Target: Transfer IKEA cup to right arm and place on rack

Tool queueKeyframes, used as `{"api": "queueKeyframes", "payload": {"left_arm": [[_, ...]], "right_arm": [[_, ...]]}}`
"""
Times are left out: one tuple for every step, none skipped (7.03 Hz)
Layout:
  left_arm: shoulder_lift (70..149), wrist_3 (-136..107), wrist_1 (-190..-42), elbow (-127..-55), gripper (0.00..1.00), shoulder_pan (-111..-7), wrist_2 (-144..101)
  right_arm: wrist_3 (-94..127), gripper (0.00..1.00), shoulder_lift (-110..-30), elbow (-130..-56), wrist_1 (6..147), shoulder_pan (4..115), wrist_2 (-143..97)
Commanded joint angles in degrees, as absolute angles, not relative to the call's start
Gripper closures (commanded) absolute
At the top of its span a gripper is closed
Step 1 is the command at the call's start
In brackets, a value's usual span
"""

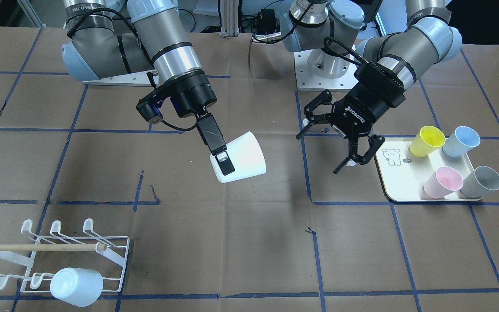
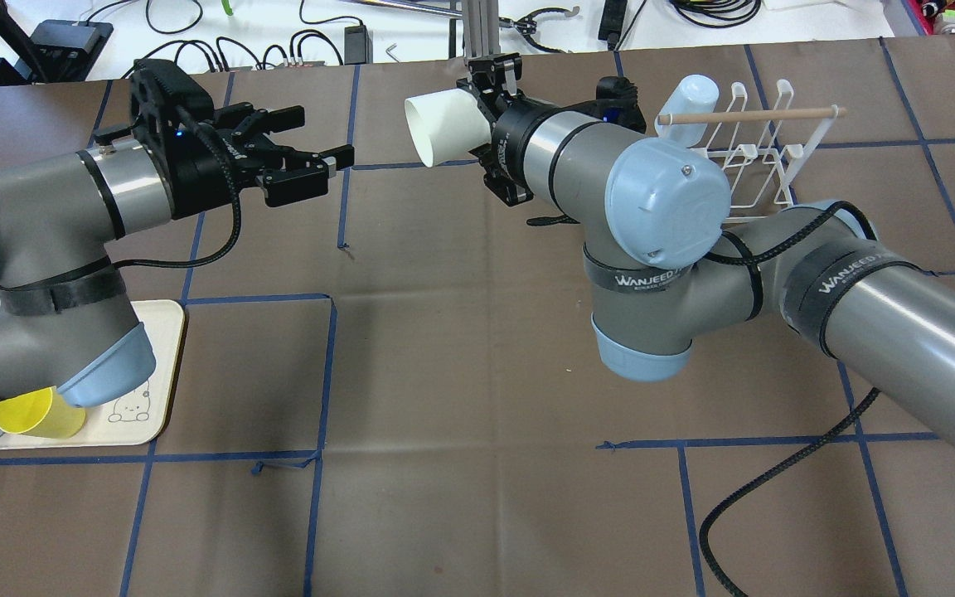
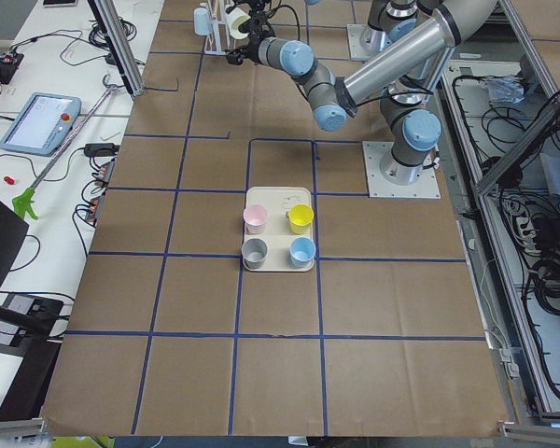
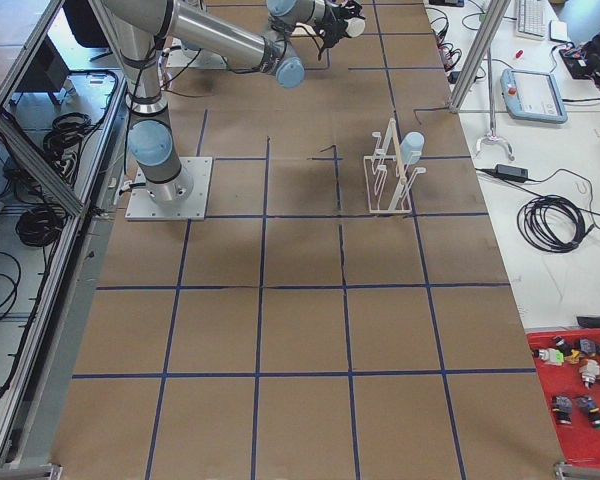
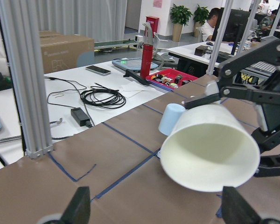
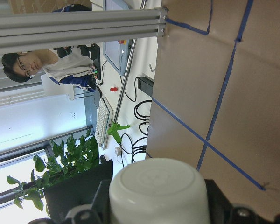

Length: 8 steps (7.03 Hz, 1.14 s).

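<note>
Left gripper (image 2: 324,137) jaws spread wide, right gripper (image 1: 228,164) jaws clamped on white cup (image 1: 248,155), both raised.

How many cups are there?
6: a yellow cup, blue cup, pink cup and grey cup on the tray; a white cup in the right tool; a pale cup on the rack.

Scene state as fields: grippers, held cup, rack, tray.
right gripper: shut on white cup, held aloft and tilted
left gripper: open, empty, apart from the white cup
rack: one pale cup on it; white cup not yet placed
tray: yellow cup, blue cup, pink cup, grey cup
</note>
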State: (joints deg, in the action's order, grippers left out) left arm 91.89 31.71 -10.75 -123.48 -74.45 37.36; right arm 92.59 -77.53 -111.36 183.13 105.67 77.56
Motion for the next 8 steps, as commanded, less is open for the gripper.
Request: {"api": "queueKeyframes", "payload": {"left_arm": [[89.2,31.6,-26.1,-117.0,0.01,-74.0,50.8],[89.2,31.6,-37.2,-110.7,0.01,-74.4,56.8],[89.4,30.8,-46.4,-105.9,0.01,-76.0,61.8],[89.7,26.5,-54.8,-101.0,0.01,-78.1,69.6],[90.3,22.0,-62.4,-96.6,0.01,-80.6,75.4],[90.5,16.7,-70.8,-92.9,0.01,-83.9,81.8],[90.5,11.9,-78.8,-90.0,0.01,-87.2,87.4],[90.4,8.1,-84.1,-89.8,0.01,-88.9,90.1]], "right_arm": [[75.6,0.82,-76.0,-110.4,183.4,101.0,78.0],[67.7,0.84,-75.7,-110.3,183.4,99.4,78.2],[60.0,0.85,-75.4,-110.5,183.4,97.5,78.2],[50.4,0.87,-75.3,-110.3,183.4,95.4,78.3],[40.1,0.87,-75.3,-110.3,183.4,93.1,78.3],[29.5,0.88,-75.4,-110.1,183.7,90.6,78.4],[22.0,0.88,-75.3,-109.4,183.8,88.4,78.4],[15.4,0.89,-74.5,-107.2,183.6,86.6,78.4]]}}
